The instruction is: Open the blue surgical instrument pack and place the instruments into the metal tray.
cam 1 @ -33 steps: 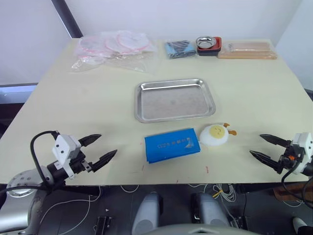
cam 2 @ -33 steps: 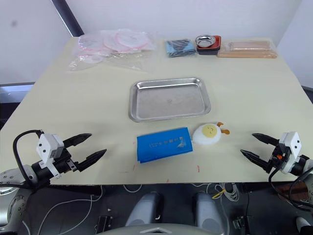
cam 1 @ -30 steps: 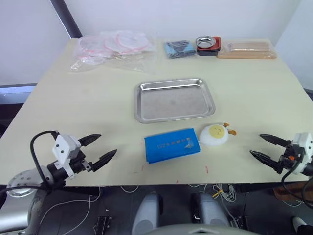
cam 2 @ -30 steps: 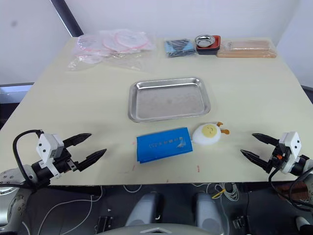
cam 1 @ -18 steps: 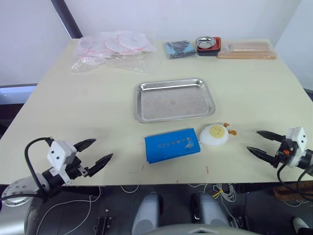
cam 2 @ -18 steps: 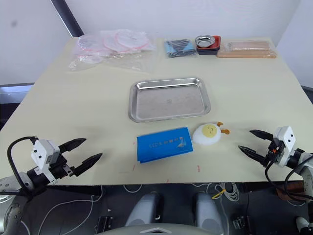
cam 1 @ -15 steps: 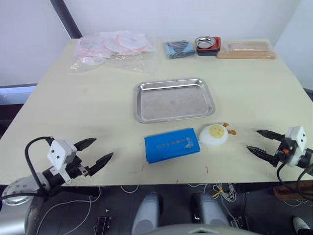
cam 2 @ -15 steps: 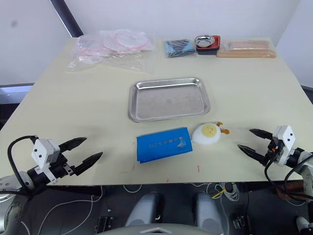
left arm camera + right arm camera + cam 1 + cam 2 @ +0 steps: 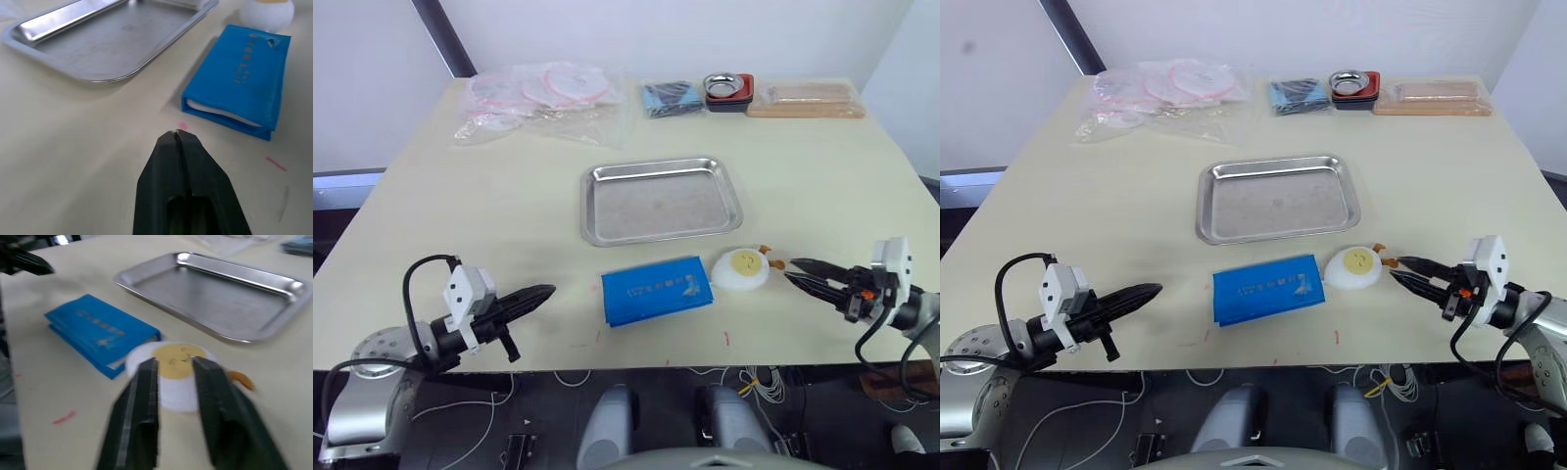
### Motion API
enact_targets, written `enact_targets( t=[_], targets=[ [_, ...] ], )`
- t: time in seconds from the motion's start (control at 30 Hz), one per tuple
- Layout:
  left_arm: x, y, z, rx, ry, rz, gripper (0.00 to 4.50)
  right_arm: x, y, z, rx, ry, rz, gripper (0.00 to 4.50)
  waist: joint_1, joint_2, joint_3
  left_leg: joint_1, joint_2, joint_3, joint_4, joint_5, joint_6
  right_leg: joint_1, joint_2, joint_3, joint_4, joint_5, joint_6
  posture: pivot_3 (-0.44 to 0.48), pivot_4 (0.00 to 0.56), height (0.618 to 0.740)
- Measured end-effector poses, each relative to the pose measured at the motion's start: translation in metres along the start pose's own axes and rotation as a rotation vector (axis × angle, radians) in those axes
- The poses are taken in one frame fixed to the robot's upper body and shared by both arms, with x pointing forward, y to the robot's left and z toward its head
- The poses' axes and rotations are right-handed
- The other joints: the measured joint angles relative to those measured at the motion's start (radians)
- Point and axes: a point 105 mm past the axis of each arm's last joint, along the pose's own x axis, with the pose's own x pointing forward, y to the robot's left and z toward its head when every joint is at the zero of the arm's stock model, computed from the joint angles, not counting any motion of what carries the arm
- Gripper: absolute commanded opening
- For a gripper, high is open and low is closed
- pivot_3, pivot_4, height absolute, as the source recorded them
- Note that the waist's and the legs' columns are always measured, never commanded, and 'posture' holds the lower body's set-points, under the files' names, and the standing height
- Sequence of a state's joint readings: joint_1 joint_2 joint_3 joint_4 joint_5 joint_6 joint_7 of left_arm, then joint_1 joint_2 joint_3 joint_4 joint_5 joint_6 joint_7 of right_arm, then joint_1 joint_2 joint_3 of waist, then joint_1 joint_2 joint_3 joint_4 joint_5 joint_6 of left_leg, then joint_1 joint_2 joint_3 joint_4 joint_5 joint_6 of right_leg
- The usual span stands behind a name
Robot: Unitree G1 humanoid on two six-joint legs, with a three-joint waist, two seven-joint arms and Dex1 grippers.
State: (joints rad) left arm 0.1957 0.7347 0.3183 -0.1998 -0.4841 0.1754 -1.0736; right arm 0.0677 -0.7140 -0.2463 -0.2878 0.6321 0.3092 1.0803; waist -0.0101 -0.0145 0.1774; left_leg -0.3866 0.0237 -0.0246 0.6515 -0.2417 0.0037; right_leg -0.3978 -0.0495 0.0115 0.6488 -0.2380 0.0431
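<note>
The big cream tabletop (image 9: 470, 215) holds a shiny metal tray (image 9: 662, 200) in the middle. Just in front of the tray lies the blue surgical instrument pack (image 9: 657, 290), folded shut. A white and yellow egg toy (image 9: 745, 268) sits beside the pack. The left pincer (image 9: 544, 292) is pinched shut on nothing. The right pincer (image 9: 173, 368) is open a little, empty, near the egg toy.

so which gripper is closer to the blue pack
Left, by a little. The left gripper, shut, sits just off the pack's left edge. The right gripper, a little open, is beyond the egg toy on the pack's right.
</note>
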Motion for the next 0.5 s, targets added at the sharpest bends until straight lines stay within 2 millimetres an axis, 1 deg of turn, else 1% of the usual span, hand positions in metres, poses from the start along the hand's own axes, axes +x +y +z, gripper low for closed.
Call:
enact_targets(
  t=[0.07,0.1,0.17,0.2,0.23,0.27,0.37,0.43,0.47,0.5],
  targets=[
    [0.004,-0.002,-0.001,-0.002,0.002,-0.033,0.00,0.009,0.013,-0.001,0.012,0.011,0.056,0.11,0.000,0.000,0.000,0.000,0.000,0.000,0.000,0.000,0.000,0.000,0.000,0.000,0.000,0.000,0.000,0.000,0.150,0.740],
    [0.008,-0.004,-0.002,-0.006,0.007,-0.057,0.00,0.013,0.019,-0.006,0.031,0.025,0.077,0.11,0.000,0.000,0.000,0.000,0.000,0.000,0.000,0.000,0.000,0.000,0.000,0.000,0.000,0.000,0.000,0.000,0.150,0.740],
    [0.013,-0.009,-0.004,-0.009,0.012,-0.092,0.00,0.019,0.024,-0.012,0.044,0.044,0.094,0.11,0.000,0.000,0.000,0.000,0.000,0.000,0.000,0.000,0.000,0.000,0.000,0.000,0.000,0.000,0.000,0.000,0.150,0.740],
    [0.016,-0.011,-0.005,-0.013,0.016,-0.114,0.00,0.023,0.027,-0.017,0.047,0.063,0.108,0.11,0.000,0.000,0.000,0.000,0.000,0.001,0.000,0.000,0.000,0.000,0.000,0.000,0.000,0.000,0.000,0.000,0.150,0.740],
    [0.020,-0.015,-0.006,-0.015,0.018,-0.151,0.00,0.030,0.034,-0.026,0.055,0.095,0.135,0.11,0.000,0.000,0.000,0.000,0.000,0.000,0.000,0.000,0.000,0.000,0.000,0.000,0.000,0.000,0.000,0.000,0.150,0.740],
    [0.022,-0.015,-0.006,-0.015,0.019,-0.161,0.00,0.033,0.036,-0.029,0.058,0.100,0.144,0.11,0.000,0.000,0.000,0.000,0.000,0.000,0.000,0.000,0.000,0.000,0.000,0.000,0.000,0.000,0.000,0.000,0.150,0.740],
    [0.024,-0.016,-0.005,-0.014,0.023,-0.177,0.00,0.041,0.038,-0.033,0.050,0.114,0.154,0.11,-0.001,0.000,0.000,0.000,0.000,0.000,0.000,0.000,0.000,0.000,0.000,0.000,0.000,0.000,0.000,0.000,0.150,0.740],
    [0.025,-0.014,-0.009,-0.021,0.050,-0.194,0.00,0.053,0.030,-0.035,0.021,0.110,0.129,0.11,-0.004,-0.003,-0.001,0.000,0.001,0.000,0.000,0.000,0.000,0.000,0.001,0.000,0.000,0.000,0.000,0.000,0.150,0.740],
    [0.025,-0.014,-0.009,-0.022,0.051,-0.196,0.00,0.053,0.030,-0.036,0.019,0.110,0.129,0.11,-0.004,-0.003,-0.001,0.000,0.001,0.000,0.000,0.000,0.000,0.000,0.001,0.000,0.000,0.000,0.000,0.000,0.150,0.740],
    [0.028,-0.017,-0.011,-0.032,0.065,-0.228,0.00,0.064,0.029,-0.041,-0.006,0.121,0.131,0.11,-0.003,-0.003,-0.001,0.000,0.000,0.000,0.000,0.000,0.000,0.000,0.001,0.000,0.000,0.000,0.000,0.000,0.150,0.740]
  ],
)
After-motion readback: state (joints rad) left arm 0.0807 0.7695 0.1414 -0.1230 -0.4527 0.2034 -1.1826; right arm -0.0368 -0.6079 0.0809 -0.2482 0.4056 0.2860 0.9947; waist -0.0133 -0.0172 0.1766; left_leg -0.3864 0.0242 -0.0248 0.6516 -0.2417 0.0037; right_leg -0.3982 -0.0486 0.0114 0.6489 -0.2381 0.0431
